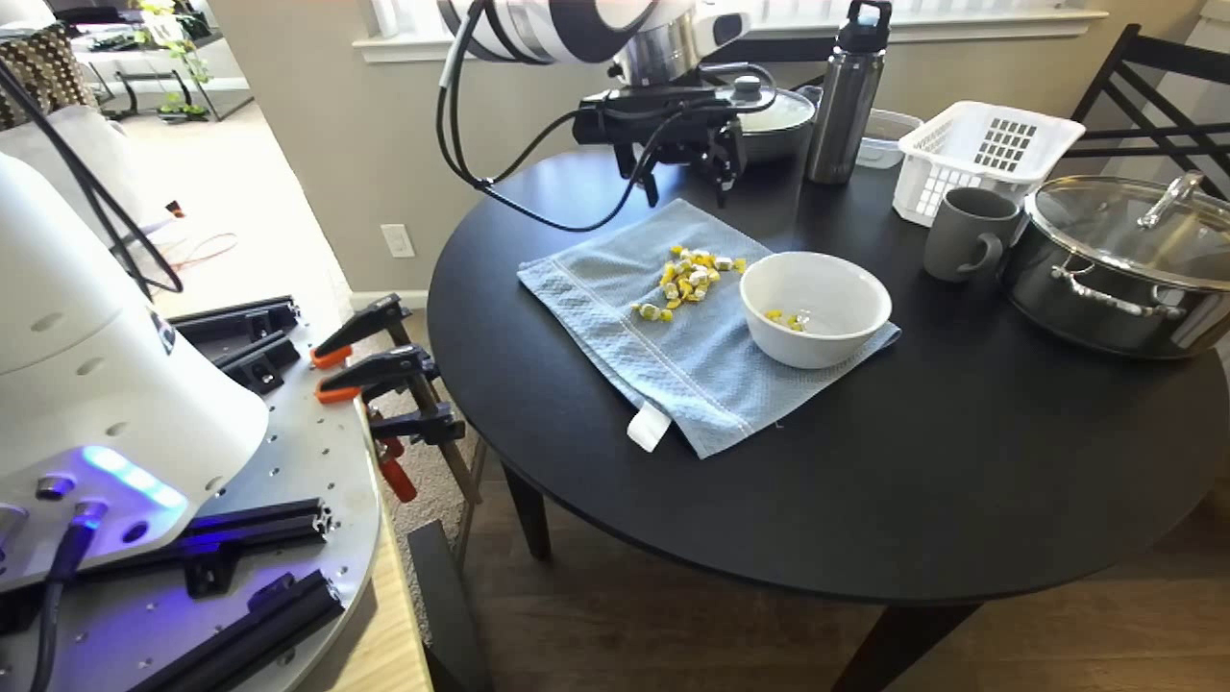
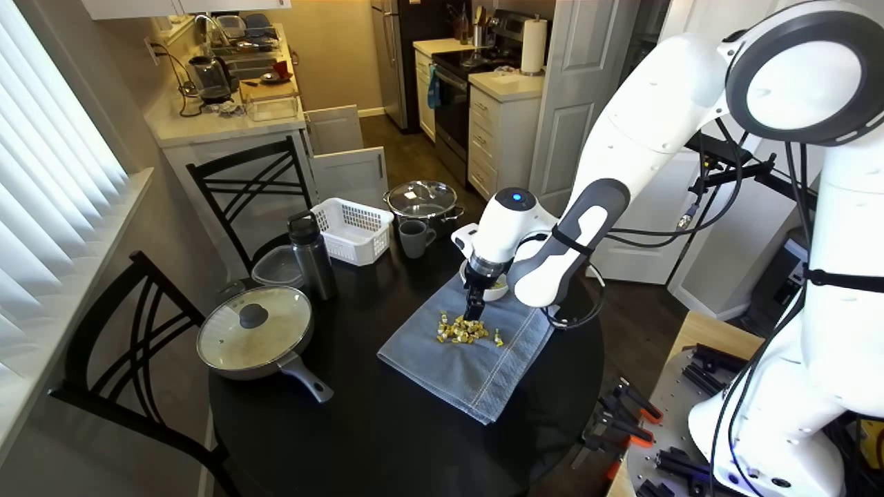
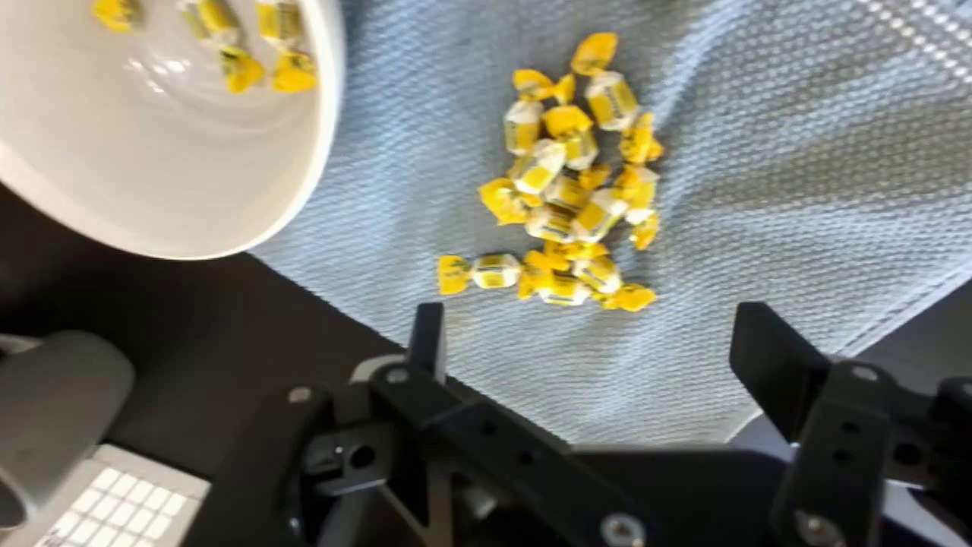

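The round black worktop (image 1: pixel 961 461) bears a folded blue cloth (image 1: pixel 692 346). In an exterior view, behind the cloth stand a lidded grey pan (image 1: pixel 786 123), cylindrical steel bottle (image 1: pixel 846 111) and clear plastic tub (image 1: pixel 882 144); right of the cloth, a rectangular white basket (image 1: pixel 922 187), grey mug (image 1: pixel 971 235) and glass-lidded steel pot (image 1: pixel 1115 279).

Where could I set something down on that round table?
The table has bare patches: one bordered by the bowl, towel and pot; another between towel and lidded pan. It's crowded around the basket, mug and bottle; the fingers hang above the towel, near candies.
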